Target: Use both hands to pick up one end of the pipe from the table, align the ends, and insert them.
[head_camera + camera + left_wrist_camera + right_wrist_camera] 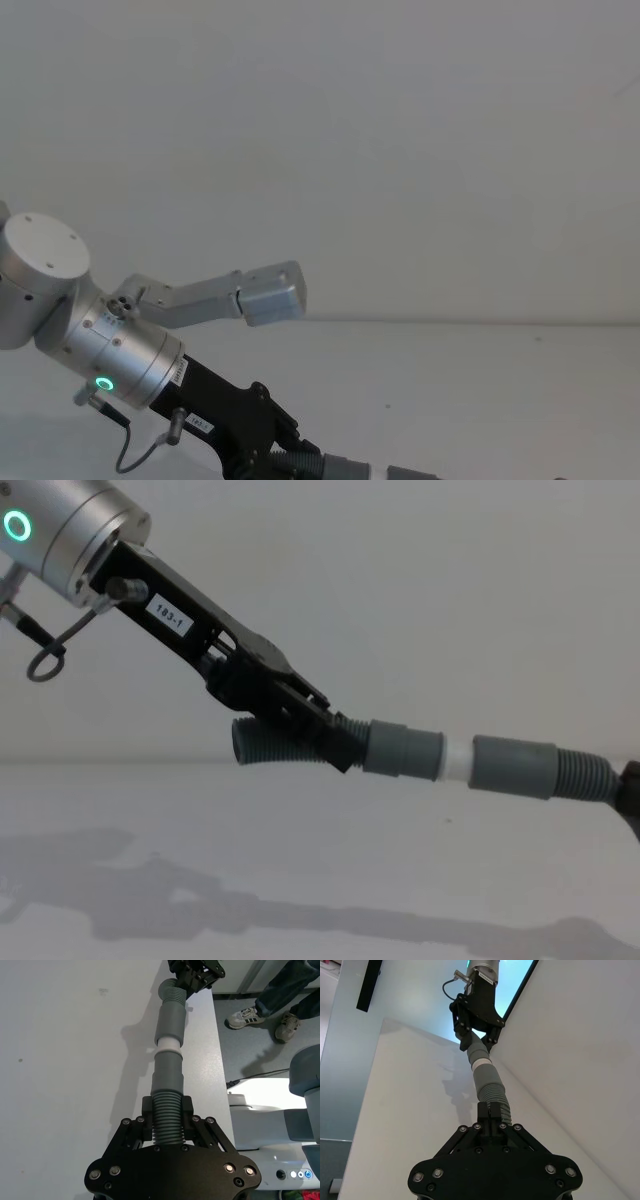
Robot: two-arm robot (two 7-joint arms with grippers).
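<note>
Both pipe pieces are up off the bench [300, 880] and lined up end to end, and the chest view gives it from the side: the left gripper [335, 742], the one with the white "183-1" label [168, 614], has its jaws pinching the ribbed part of the left pipe piece [400, 748], whose bent tail hangs behind the jaws. The white stub [456, 761] shows as a narrow band between the two grey cuffs. The right pipe piece [520, 767] runs off toward the right edge. From the left wrist, the right gripper [196, 980] has its jaws shut together beside that far piece's ribs. The right wrist looks back along the same line. The bench is plain matte white; a person's sneakers [245, 1017] stand on the speckled floor [250, 1050] beside it.
</note>
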